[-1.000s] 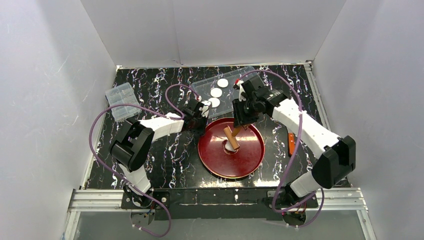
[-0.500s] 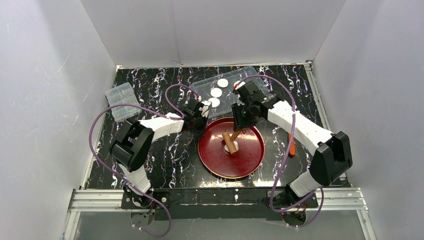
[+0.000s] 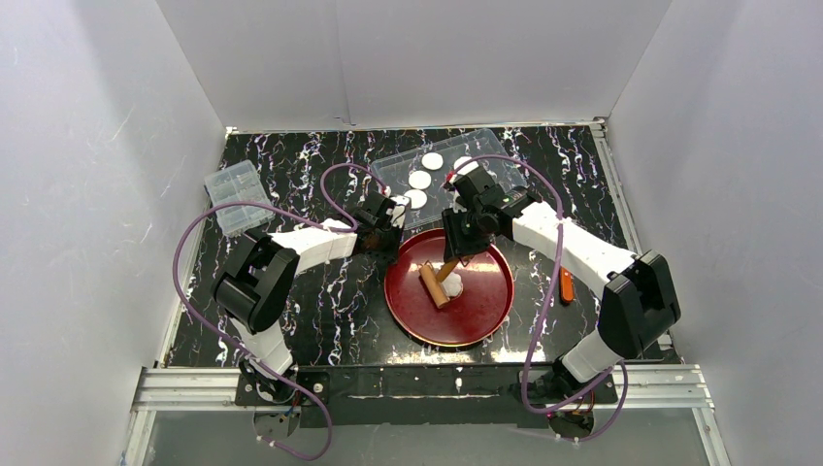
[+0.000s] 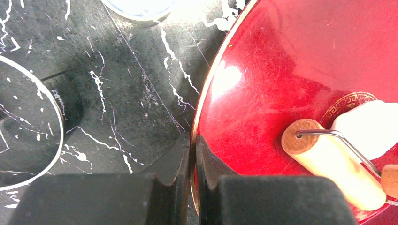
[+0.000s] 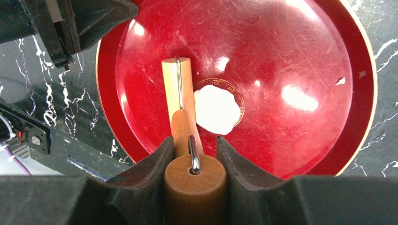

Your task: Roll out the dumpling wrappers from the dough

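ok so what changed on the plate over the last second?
The right gripper, shut on the roller by its handle, swung left and drew it off the dough; the barrel now lies beside the lump on the plate. Nothing grabbed or released. Unchanged: left gripper shut on the plate rim, dough at the centre, wrappers in the clear tray.

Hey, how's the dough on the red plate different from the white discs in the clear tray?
The dough is one irregular lump; the dumpling wrappers are several neat round discs. The dough lies on the red plate beside the roller; the wrappers lie in the clear tray behind it. Both are white.
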`<state>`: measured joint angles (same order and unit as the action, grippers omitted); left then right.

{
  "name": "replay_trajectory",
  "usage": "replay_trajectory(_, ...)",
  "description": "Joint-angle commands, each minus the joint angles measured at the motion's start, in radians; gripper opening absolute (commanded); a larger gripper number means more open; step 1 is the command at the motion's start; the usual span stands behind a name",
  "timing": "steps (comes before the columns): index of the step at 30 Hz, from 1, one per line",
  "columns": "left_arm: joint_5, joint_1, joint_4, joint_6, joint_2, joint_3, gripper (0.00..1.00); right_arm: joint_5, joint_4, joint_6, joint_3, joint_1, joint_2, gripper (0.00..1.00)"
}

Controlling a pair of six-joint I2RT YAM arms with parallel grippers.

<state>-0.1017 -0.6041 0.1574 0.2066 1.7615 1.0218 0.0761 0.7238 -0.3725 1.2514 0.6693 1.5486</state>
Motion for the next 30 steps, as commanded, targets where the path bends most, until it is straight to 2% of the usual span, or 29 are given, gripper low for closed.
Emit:
replay_trajectory(1,0.034,0.001,0.08,-0.012,-0.026,-0.031,0.0,-0.172,0.061,0.081,-0.034,-0.031,0.027,0.01)
replay_trajectory(6,0.036,0.001,0.08,-0.012,-0.022,-0.031,0.0,-0.124,0.088,0.089,0.021,-0.03,0.007,0.01)
replay_trajectory(11,0.031,0.001,0.08,-0.01,-0.019,-0.03,0.0,0.207,-0.004,0.062,0.09,-0.029,-0.072,0.01)
replay_trajectory(13,0.031,0.001,0.08,-0.01,-0.018,-0.031,0.0,0.257,-0.038,0.047,0.115,-0.028,-0.102,0.01)
replay_trajectory(19,0.028,0.001,0.08,-0.008,-0.016,-0.03,0.0,0.081,0.1,0.095,0.194,-0.029,-0.101,0.01)
replay_trajectory(24,0.029,0.002,0.081,-0.009,-0.015,-0.028,0.0,-0.019,0.152,0.102,0.177,-0.027,-0.062,0.01)
replay_trajectory(30,0.036,0.001,0.079,-0.011,-0.013,-0.03,0.0,-0.038,0.15,0.071,0.094,-0.016,-0.016,0.01)
